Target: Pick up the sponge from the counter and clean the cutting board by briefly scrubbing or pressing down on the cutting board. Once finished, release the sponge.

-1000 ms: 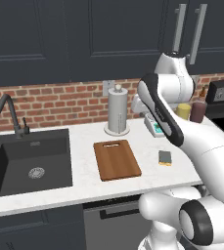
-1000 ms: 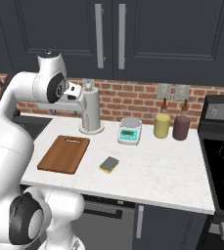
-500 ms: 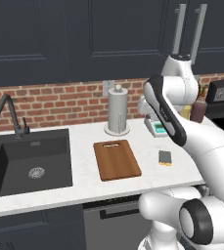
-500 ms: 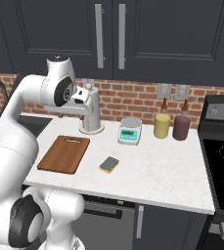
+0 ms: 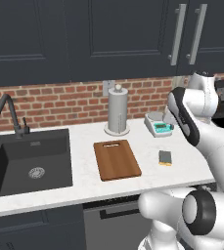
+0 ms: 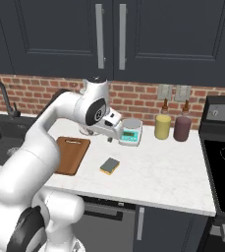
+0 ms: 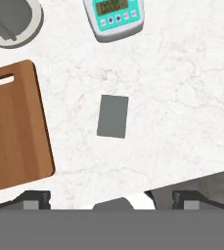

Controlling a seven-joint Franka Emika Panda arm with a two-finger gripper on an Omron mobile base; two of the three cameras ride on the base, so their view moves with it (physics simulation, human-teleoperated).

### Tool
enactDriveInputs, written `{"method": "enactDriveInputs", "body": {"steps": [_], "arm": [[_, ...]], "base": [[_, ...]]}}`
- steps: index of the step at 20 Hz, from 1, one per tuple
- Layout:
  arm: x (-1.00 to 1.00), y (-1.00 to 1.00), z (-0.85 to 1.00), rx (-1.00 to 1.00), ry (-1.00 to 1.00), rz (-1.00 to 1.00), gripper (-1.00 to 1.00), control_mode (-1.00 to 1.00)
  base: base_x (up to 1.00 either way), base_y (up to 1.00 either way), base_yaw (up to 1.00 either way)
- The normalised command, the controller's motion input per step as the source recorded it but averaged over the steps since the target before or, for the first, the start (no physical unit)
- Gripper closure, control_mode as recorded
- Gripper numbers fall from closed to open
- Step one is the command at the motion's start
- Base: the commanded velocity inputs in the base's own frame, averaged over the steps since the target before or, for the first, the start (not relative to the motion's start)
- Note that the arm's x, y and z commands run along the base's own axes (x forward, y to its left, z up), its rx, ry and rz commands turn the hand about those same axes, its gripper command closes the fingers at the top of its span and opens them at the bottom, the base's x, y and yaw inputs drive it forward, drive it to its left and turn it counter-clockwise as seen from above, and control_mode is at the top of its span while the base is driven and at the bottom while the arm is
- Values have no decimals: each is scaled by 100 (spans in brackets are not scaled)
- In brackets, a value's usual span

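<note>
sponge beside cutting board

The only writing sits on the kitchen scale. It has a small dark screen with light marks on it. The marks look like numbers, but they are too blurry to read. Under the screen there is a row of tiny buttons, and their signs are too small to read. In the left base view the scale shows a teal front, and no words can be read there. In the right base view the scale looks the same, with nothing to read on it.
</note>
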Motion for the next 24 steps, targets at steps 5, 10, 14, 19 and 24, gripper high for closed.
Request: {"method": "enactDriveInputs", "body": {"steps": [5,10,14,19,24], "arm": [[1,-35,-53,0,10,-2,-100,-100],[9,8,-36,-6,7,10,-100,-100],[9,28,-32,-9,5,8,-100,-100],[0,10,-35,-4,0,0,-100,-100],[5,0,-26,0,0,0,-100,-100]], "base": [[0,0,0],[0,0,0],[0,0,0],[0,0,0],[0,0,0]]}}
